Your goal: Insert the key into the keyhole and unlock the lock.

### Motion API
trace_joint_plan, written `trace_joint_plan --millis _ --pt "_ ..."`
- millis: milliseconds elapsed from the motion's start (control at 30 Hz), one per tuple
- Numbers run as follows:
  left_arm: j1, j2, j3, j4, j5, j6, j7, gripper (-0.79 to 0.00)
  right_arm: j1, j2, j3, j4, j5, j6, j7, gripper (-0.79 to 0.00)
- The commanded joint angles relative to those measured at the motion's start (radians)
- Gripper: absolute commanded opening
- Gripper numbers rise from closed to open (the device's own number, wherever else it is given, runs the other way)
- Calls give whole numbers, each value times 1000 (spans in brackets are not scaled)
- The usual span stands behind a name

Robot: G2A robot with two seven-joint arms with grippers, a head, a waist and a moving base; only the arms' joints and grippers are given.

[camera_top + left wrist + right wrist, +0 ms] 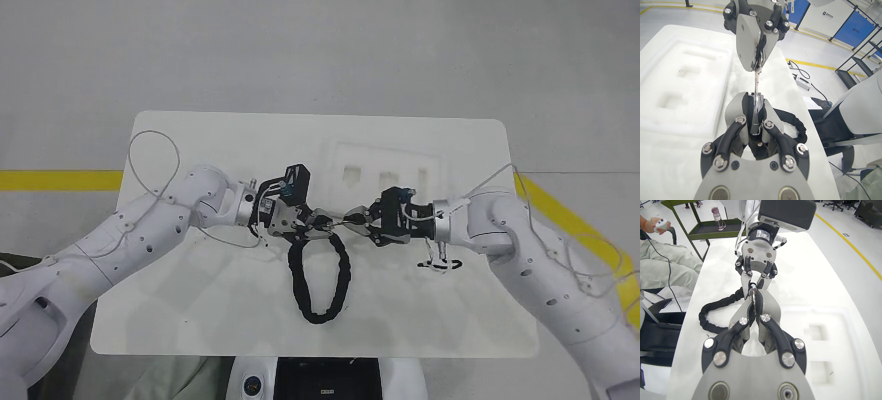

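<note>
Over the middle of the white table, my left gripper is shut on the chrome cylinder of the lock. The lock's black fabric-sleeved cable hangs in a loop down onto the table. Facing it, my right gripper is shut on the head of a silver key. The key's blade points at the keyhole end of the cylinder and its tip sits at or just inside the opening. In the top view the two grippers meet tip to tip, left gripper and right gripper.
A white foam tray with rectangular recesses lies on the table behind the grippers. A small black tied cable hangs from the right arm's wrist. A yellow floor line runs beyond the table's side.
</note>
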Motion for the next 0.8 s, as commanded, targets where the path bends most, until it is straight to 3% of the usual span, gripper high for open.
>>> trace_joint_plan --millis 0,267,667,700,733,767 --pt "-4 2 0 0 8 0 -7 -785 -4 1 2 -9 44 23 42 -785" --pt "-22 13 0 -11 14 0 -25 -785 -29 6 12 -58 190 110 170 -785" --pt "-41 36 -1 -20 23 0 -54 -785 -55 4 24 -85 289 207 254 -785" --pt "-41 38 -2 -22 21 0 -51 -785 -58 3 25 -90 293 212 249 -529" --pt "-41 40 -4 -24 19 0 -47 -785 -61 2 25 -92 292 214 249 -166" --pt "-42 41 -4 -25 19 0 -45 -785 -62 2 27 -95 288 216 246 0"
